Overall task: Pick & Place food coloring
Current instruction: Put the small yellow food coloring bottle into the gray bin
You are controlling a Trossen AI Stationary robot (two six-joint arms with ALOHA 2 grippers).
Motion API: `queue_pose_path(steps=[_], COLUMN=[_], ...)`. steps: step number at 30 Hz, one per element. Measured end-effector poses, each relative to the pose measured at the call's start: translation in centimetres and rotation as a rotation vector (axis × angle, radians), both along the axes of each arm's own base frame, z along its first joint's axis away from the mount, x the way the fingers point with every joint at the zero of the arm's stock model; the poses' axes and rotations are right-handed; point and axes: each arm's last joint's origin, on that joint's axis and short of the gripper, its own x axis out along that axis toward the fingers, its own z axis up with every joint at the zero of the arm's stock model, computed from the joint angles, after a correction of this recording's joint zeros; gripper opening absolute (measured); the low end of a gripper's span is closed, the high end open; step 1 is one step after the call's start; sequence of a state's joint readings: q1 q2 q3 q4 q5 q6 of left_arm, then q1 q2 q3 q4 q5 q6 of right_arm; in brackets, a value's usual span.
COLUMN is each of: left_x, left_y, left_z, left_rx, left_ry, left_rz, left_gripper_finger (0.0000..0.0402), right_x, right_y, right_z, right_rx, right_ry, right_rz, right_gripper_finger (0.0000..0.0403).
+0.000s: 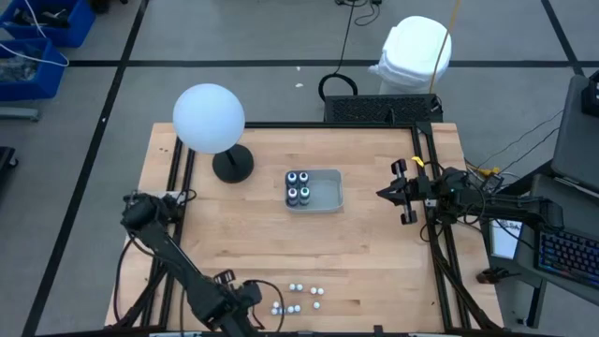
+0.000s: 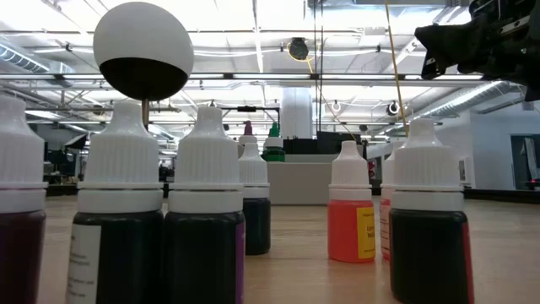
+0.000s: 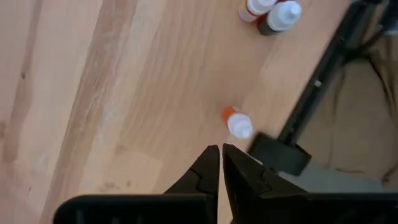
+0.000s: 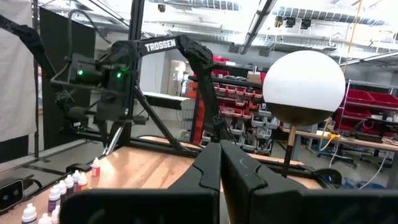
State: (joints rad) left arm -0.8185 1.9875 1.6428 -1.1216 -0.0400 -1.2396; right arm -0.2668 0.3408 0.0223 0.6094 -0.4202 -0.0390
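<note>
— Four dark jars sit in the clear tray mid-table; where is the rest of the food coloring?

— The small white-capped bottles stand clustered near the table's front edge, just beside the left gripper. In the left wrist view its fingers are nearly touching, holding nothing, with an orange bottle just ahead of the tips.

— And the right gripper?

— Closed and empty, waiting off the tray's right side.

— What could go wrong?

— The fingers must part before descending; otherwise, I judge, they would knock the orange bottle over (it is light and narrow). It also stands close to the table edge, so a nudge could roll it off, or into its neighbours.
</note>
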Motion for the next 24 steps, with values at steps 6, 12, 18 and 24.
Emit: queue_pose_path(steps=[6, 12, 18, 24], left_x=[0.8, 1.7, 1.9, 1.5], left_y=[-0.1, -0.1, -0.4, -0.9], left_z=[-0.8, -0.7, -0.9, -1.3], left_rx=[-0.02, -0.073, -0.102, -0.064], left_ry=[0.0, -0.037, -0.068, -0.088], left_rz=[0.026, -0.028, -0.09, -0.071], left_gripper_finger=[0.0057, 0.0153, 0.0218, 0.0234], right_x=[0.0, -0.1, -0.1, -0.1], right_y=[0.0, 0.0, 0.0, 0.0], right_z=[0.1, 0.3, 0.4, 0.4], right_rx=[-0.003, -0.011, -0.012, -0.012], right_ry=[-0.006, -0.034, -0.043, -0.043], right_rz=[0.0, 0.0, 0.001, 0.0], right_gripper_finger=[0.0, 0.0, 0.0, 0.0])
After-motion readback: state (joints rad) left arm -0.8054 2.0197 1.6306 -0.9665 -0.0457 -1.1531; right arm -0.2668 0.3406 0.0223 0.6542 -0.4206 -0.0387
